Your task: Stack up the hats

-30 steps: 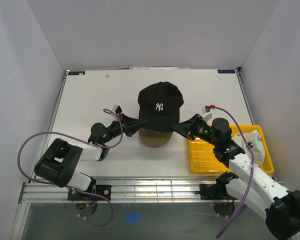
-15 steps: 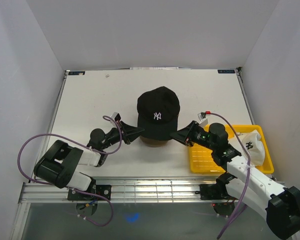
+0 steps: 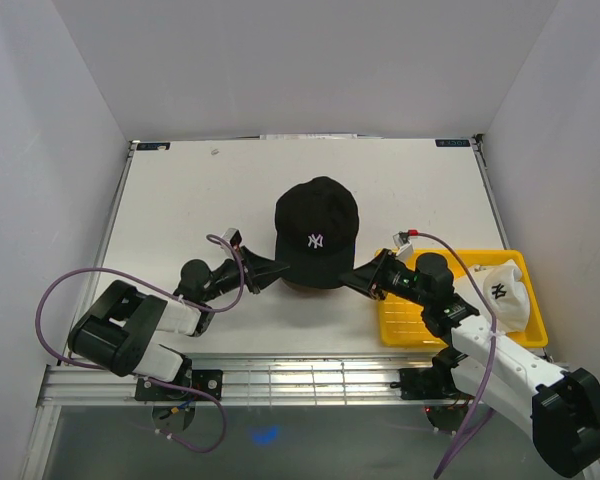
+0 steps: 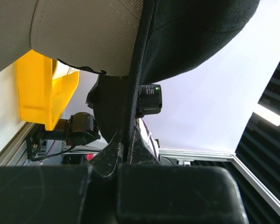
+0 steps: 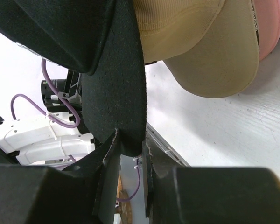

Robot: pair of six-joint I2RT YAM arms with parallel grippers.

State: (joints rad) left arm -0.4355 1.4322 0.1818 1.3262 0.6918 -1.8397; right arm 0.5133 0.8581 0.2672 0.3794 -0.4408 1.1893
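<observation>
A flat white bench (image 3: 180, 190) fills the middle of the top view, closed in by plain white walls (image 3: 310, 70) at the left, right and top of the frame, with a ribbed metal rail (image 3: 310, 372) along its lower edge. At the lower right of the bench sits a shallow yellow plastic tray (image 3: 408, 325), and a white fabric baseball cap (image 3: 502, 292) with a small dark logo lies in the tray's right half. At the centre of the frame a black fabric baseball cap (image 3: 317, 228) with a white embroidered logo sits over a tan fabric baseball cap (image 5: 210, 51), of which only a sliver shows below it from above. The right wrist view shows the tan brim under the black one, and a pink fabric cap (image 5: 269, 28) peeks out behind the tan cap at the upper right of that frame. Both arms lie low over the bench, purple cables (image 3: 55, 300) looping off them. The left arm reaches from the lower left up and to the right, and the left hand (image 3: 278, 268) is pinched tight on the black cap's lower left edge. The right arm reaches from the lower right across the tray's left corner, and the right hand (image 3: 350, 277) is clamped on the right side of the black brim.
</observation>
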